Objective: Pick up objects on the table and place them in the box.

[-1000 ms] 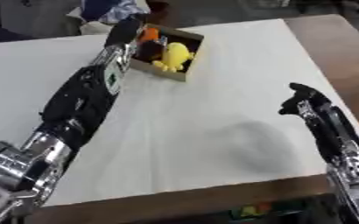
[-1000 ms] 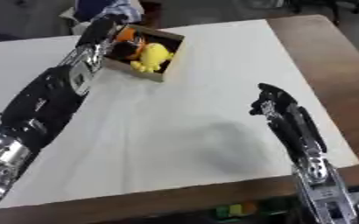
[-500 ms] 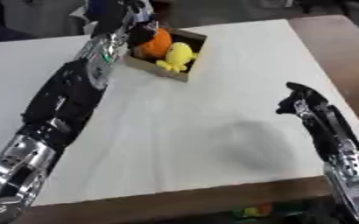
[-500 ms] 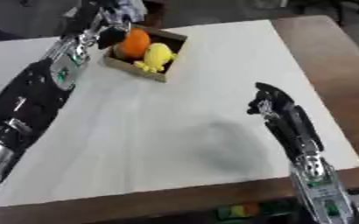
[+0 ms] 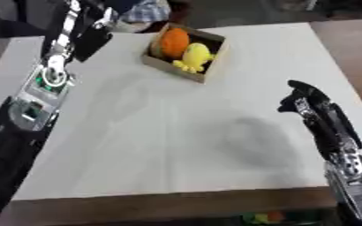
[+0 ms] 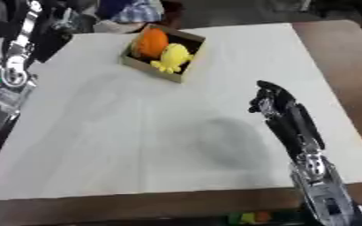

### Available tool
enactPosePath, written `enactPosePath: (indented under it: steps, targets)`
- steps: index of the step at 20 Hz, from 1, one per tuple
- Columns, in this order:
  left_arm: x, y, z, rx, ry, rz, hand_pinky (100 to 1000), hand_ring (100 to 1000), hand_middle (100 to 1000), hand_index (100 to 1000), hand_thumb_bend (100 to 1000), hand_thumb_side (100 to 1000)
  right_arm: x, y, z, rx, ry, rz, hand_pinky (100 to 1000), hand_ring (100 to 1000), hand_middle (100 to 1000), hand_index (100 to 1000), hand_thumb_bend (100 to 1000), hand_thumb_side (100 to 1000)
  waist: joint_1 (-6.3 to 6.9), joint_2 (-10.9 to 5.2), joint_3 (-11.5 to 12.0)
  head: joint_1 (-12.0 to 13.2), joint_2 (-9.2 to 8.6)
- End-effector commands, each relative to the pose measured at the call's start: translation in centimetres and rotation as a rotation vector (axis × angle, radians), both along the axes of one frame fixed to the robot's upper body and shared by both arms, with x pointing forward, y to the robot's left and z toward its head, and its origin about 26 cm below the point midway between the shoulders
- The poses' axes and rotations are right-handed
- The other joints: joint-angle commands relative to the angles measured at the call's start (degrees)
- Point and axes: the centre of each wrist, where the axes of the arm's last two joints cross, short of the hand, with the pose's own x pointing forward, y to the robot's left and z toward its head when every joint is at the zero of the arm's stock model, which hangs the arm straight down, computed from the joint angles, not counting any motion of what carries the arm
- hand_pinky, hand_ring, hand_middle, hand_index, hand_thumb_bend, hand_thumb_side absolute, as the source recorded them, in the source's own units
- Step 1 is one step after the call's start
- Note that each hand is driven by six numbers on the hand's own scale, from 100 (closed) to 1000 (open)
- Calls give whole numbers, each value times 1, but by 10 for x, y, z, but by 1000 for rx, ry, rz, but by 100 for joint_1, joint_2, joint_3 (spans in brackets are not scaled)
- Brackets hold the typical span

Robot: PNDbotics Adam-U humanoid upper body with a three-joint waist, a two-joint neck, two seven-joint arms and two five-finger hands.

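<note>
The box (image 5: 185,55) sits in the upper middle of the frame on the white tabletop (image 5: 161,132), holding an orange ball (image 5: 173,40) on its left side and a yellow toy (image 5: 195,56) touching it on the right. The left arm (image 5: 49,79) runs up the left edge toward the upper left corner; I cannot tell how its robot hand's fingers stand. The right robot hand (image 5: 300,100) hovers at the right middle, well apart from the box, fingers curled together and empty.
</note>
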Motion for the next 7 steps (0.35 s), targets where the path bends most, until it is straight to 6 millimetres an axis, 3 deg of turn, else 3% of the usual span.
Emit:
enactPosePath:
  steps: [1, 7]
  targets:
    - [-21, 1, 3, -93, -76, -23, 709, 585, 650, 771, 100, 763, 3, -3, 13, -7, -48, -6, 728, 585, 546, 854, 100, 696, -53, -84, 48, 71, 27]
    - [-40, 2, -49, -204, 8, -31, 707, 577, 638, 760, 100, 819, 2, 0, 16, 14, -61, -8, 728, 586, 546, 854, 100, 696, -89, -65, 183, 201, 27]
